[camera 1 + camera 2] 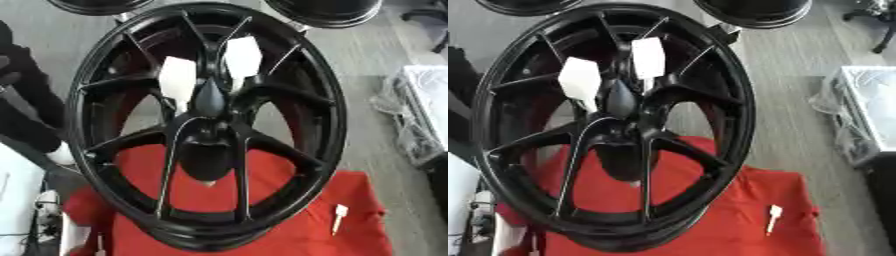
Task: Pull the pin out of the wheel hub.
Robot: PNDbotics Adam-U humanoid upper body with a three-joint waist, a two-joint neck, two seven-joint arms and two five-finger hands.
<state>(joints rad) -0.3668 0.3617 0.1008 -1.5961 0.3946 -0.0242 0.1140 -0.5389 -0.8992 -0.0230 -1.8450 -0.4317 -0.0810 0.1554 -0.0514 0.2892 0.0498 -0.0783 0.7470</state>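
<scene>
A large black wheel hub [105, 75] stands upright on a red cloth [350, 220] and fills most of both views. Two white pins stick in it just above its centre, one on the left [178, 80] and one on the right [242, 56], each with a wide white head and a thin stem pointing down towards the middle. A black teardrop-shaped part [208, 97] sits between them. A third white pin [339, 216] lies loose on the cloth at the lower right. Neither of my hands shows in either view.
More black rims [328, 12] stand behind the hub at the top. A dark shape [22, 100] fills the left edge beside the rim. White items [17, 200] lie at the lower left, and a clear plastic-wrapped box [868, 110] stands on the grey floor at the right.
</scene>
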